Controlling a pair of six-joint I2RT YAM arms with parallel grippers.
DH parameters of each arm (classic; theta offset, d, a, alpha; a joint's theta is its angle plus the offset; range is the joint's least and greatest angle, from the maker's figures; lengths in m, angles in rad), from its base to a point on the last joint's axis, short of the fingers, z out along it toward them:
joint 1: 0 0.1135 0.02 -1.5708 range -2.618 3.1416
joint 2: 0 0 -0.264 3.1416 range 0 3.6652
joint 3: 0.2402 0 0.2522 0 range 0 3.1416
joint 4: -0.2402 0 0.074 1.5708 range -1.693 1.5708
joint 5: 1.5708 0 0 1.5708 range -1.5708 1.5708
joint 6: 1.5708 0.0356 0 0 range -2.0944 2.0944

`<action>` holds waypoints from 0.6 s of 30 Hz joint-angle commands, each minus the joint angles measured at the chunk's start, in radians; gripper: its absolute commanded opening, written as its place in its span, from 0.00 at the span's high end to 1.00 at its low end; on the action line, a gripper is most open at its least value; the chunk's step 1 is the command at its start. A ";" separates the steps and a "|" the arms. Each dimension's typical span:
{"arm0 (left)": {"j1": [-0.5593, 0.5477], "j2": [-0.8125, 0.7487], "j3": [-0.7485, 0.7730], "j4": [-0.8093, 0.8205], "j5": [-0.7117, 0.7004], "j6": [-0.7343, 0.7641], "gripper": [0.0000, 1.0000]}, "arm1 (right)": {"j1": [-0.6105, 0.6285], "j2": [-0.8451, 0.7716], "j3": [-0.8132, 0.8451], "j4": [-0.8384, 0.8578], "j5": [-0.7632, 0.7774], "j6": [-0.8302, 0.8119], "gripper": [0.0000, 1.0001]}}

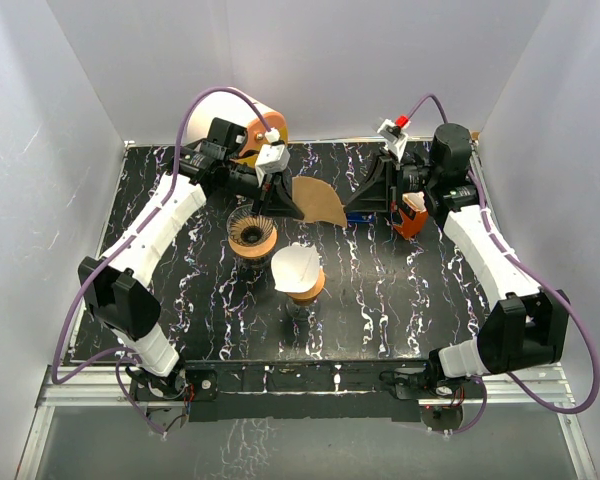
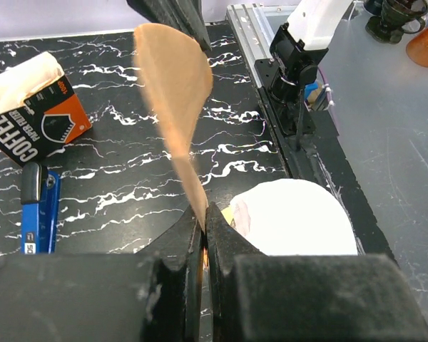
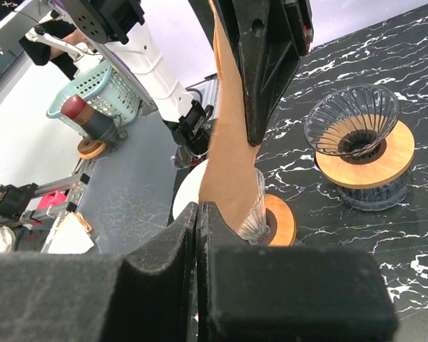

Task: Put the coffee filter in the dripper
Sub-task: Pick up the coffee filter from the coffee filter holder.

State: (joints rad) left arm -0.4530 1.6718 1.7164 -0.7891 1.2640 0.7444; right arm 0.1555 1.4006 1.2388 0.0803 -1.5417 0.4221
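Left jaws and right jaws both pinched shut on the brown filter (image 1: 318,200). The empty dripper (image 1: 251,232) sits nearby on the counter (image 1: 380,300)

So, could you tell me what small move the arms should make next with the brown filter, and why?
Probably carry the brown filter toward the empty dripper. The left gripper and right gripper are both shut on its opposite edges, holding it aloft beside that dripper, and the other dripper already holds a white filter.

The left gripper (image 2: 204,217) and right gripper (image 3: 199,210) (both pinched shut) point toward each other.
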 commanded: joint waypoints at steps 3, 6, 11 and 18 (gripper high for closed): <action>-0.015 -0.012 0.067 -0.057 0.035 0.110 1.00 | 0.007 -0.052 -0.018 0.047 -0.016 0.007 1.00; -0.015 -0.010 0.073 -0.064 0.038 0.128 1.00 | 0.009 -0.058 -0.022 0.047 -0.019 0.006 1.00; -0.016 -0.011 0.083 -0.098 0.036 0.187 1.00 | 0.014 -0.067 -0.028 0.047 -0.023 0.006 1.00; -0.028 0.002 0.114 -0.133 0.024 0.238 1.00 | 0.021 -0.076 -0.036 0.045 -0.021 0.008 1.00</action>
State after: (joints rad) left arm -0.4683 1.6779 1.7824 -0.8902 1.2564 0.9104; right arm 0.1692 1.3685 1.2106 0.0845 -1.5513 0.4252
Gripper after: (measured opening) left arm 0.007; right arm 0.007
